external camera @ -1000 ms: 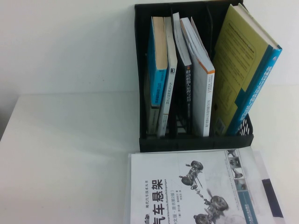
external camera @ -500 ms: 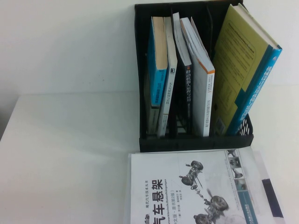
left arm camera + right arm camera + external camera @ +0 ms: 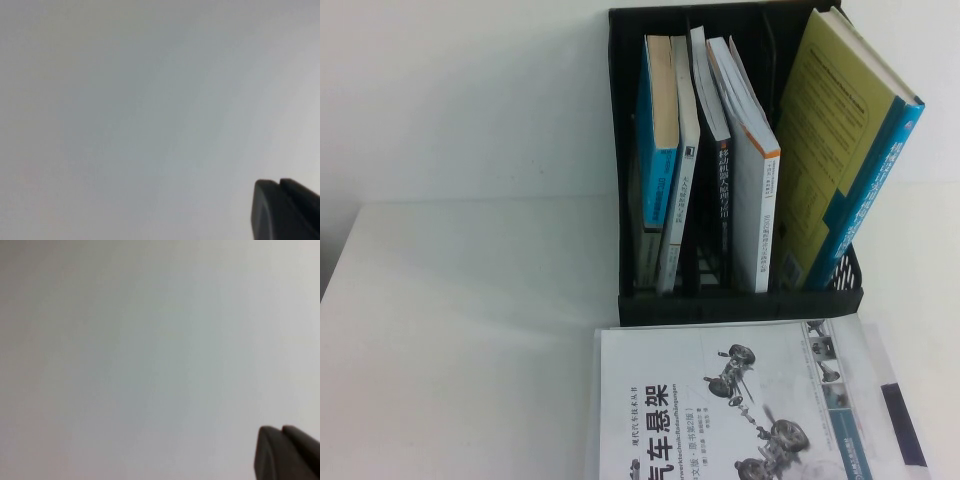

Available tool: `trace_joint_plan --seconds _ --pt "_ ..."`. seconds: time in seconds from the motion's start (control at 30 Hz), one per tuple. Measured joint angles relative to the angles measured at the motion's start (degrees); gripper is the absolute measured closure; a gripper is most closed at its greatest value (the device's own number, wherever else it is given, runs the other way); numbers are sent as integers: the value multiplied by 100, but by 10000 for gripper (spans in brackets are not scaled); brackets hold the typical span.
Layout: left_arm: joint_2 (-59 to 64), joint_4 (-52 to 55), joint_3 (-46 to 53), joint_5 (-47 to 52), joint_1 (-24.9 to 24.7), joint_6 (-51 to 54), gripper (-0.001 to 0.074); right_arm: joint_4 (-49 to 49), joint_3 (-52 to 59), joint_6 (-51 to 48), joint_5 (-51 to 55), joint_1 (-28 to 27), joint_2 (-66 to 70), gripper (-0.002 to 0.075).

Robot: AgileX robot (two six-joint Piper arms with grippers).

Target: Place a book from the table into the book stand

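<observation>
The left gripper (image 3: 285, 210) shows only as a dark tip at the corner of the left wrist view, with a plain pale surface in front of it. I cannot tell if it is open or closed. It holds nothing that I can see. The right gripper (image 3: 286, 452) looks the same in the right wrist view: one dark tip over a plain pale surface, and I cannot tell its state either. No arm shows in the high view.

The book (image 3: 750, 405) lies flat on the white tabletop (image 3: 470, 330), face up. It sits just in front of the book stand (image 3: 740, 305), and its far edge is right by the stand's low front wall. Its cover is white with big black letters and grey car-part pictures. The near part of the book runs out of the high view.

The book stand is black and stands at the far side of the tabletop. Other books stand in its slots. A blue book (image 3: 655, 135) and a thin white book (image 3: 682, 165) are in the left part of the stand. A white book with an orange band (image 3: 755, 190) leans in the middle. An olive-yellow book (image 3: 835, 135) with a blue spine leans in the right part of the stand.
</observation>
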Motion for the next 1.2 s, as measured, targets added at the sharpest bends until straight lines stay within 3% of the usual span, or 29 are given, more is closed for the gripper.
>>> trace_joint_plan --seconds 0.13,0.37,0.73,0.93,1.2 --pt "0 720 -1157 1182 0 -323 738 -82 -1075 0 506 0 0 731" --pt "767 877 -2571 3549 -2 -382 738 -104 -2433 0 2083 0 751 731" --pt "2106 403 -2766 6427 -488 -318 738 135 -2936 -15 5676 0 2803 731" --pt "2106 277 -2766 6863 -488 -282 738 564 -2936 -4 6552 0 3070 731" --pt "2195 -371 -2776 6633 -488 -70 738 1044 -2915 -342 6699 102 3289 731"
